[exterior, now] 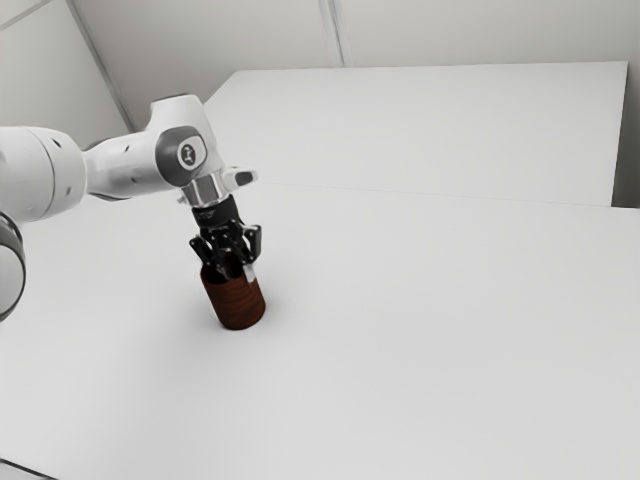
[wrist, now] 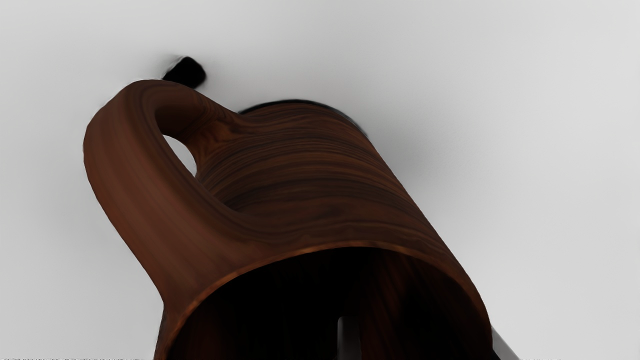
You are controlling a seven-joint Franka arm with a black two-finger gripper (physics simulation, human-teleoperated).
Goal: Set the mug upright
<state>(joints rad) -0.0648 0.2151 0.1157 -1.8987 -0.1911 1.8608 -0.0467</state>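
While the arm (exterior: 128, 170) reached in from the exterior view's left, the gripper (exterior: 238, 270) pointed down at the open mouth of the mug (exterior: 238, 304), its lower end overlapping the near side of that opening in the exterior view. Whether the jaws were clenched on the mug or released, I could not tell. The mug, of dark reddish-brown wood with streaky grain, was on the white table (exterior: 420, 330), well in from the edges, with its mouth up and its base down. It looked upright or close to it, though I could not tell whether the base sat quite flat. In the wrist view, the handle (wrist: 117, 175) curved out from the side of the mug, with a pale sliver of table showing through its loop. The rim (wrist: 320, 246) caught a thin orange-brown light, and the inside fell away to near black. A small black patch (wrist: 187, 72) showed beside the far end of the handle; what it was, I could not tell. Soft shadow lay on the table around the mug. Beyond the table, the exterior view showed a broad white panel (exterior: 430, 125) and pale walls (exterior: 200, 35).
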